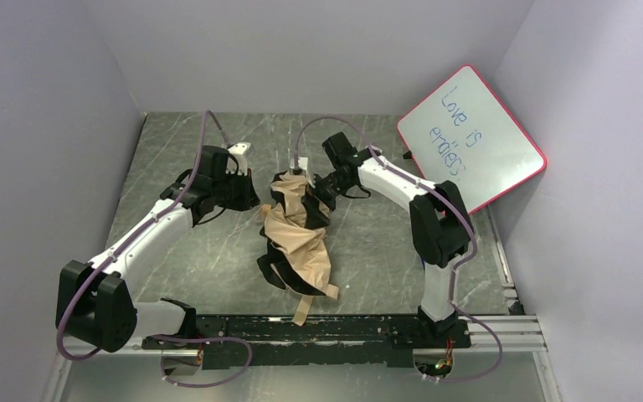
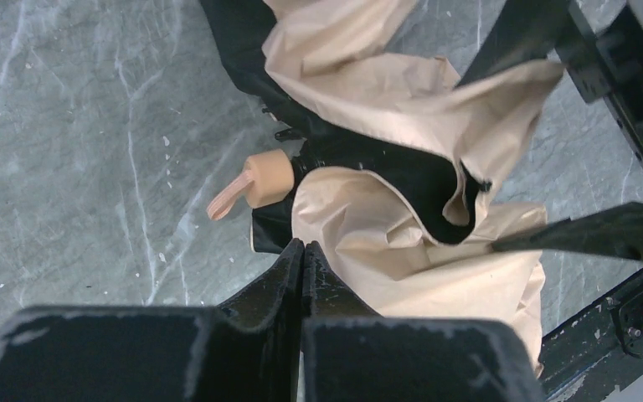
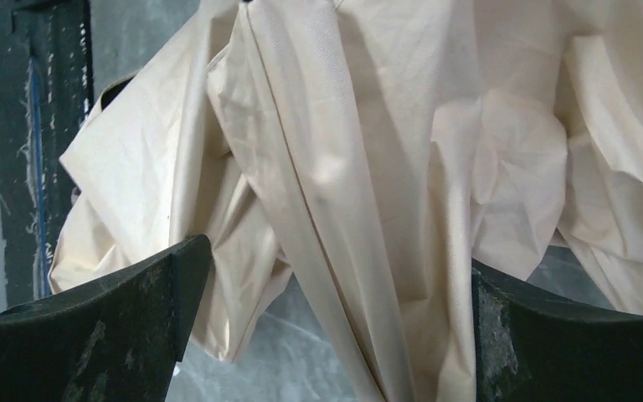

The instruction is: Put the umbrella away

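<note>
- Tan outside, black inside: umbrella [image 1: 295, 239] in a loose crumpled heap mid bench [image 1: 368, 260], lying far-to-near btwn both arms, not folded up.
- Far end of heap mostly tan on top w/ black at sides, near end mostly tan, w/ a tan strip [image 1: 301, 311] trailing toward black rail [image 1: 343, 328] at near edge.
- From left wrist cam: short tan-orange handle [image 2: 270, 177] poking out of black fabric, low over bench, w/ small tab [image 2: 228, 197] sticking out of its end.
- Left jaws: shut tight, fingers [image 2: 285, 272] pressed together w/ nothing btwn, tips just beside fabric edge below handle; can't tell if touching.
- Left arm [image 1: 146, 234] reaching in from left, head well above bench at far-left side of heap.
- Right jaws: wide open, fingers [image 3: 100, 335] far apart at both sides of right wrist view, tan fabric draped in folds btwn them, not clamped.
- Right arm [image 1: 402, 180] bent in from right, head up against far end of heap.
- Pink-framed whiteboard [image 1: 471, 138] tilted against right wall, blue writing "Love is endless", well apart from umbrella.
- Grey marble-look bench top, pale walls [image 1: 301, 50] on three sides.
</note>
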`<act>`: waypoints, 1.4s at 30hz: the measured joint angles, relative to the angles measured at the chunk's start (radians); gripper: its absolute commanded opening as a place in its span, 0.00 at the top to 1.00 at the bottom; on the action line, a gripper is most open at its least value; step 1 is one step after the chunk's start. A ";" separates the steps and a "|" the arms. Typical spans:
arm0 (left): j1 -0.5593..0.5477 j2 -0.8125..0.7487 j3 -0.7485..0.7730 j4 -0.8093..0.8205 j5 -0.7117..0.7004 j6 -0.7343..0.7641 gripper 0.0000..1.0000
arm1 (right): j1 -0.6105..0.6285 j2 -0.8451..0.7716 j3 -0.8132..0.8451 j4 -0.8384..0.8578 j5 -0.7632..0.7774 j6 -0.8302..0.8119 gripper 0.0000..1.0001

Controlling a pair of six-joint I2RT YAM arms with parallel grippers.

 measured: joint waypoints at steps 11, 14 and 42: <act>0.000 0.024 0.003 -0.003 -0.003 0.000 0.95 | 0.106 -0.091 -0.225 0.172 0.124 0.021 0.00; 0.000 0.032 0.013 -0.010 -0.008 0.000 0.95 | 0.138 -0.113 -0.291 0.269 0.201 0.031 0.00; 0.001 0.173 0.288 0.009 -0.073 0.111 0.69 | 0.221 -0.134 -0.476 0.645 0.579 -0.050 0.62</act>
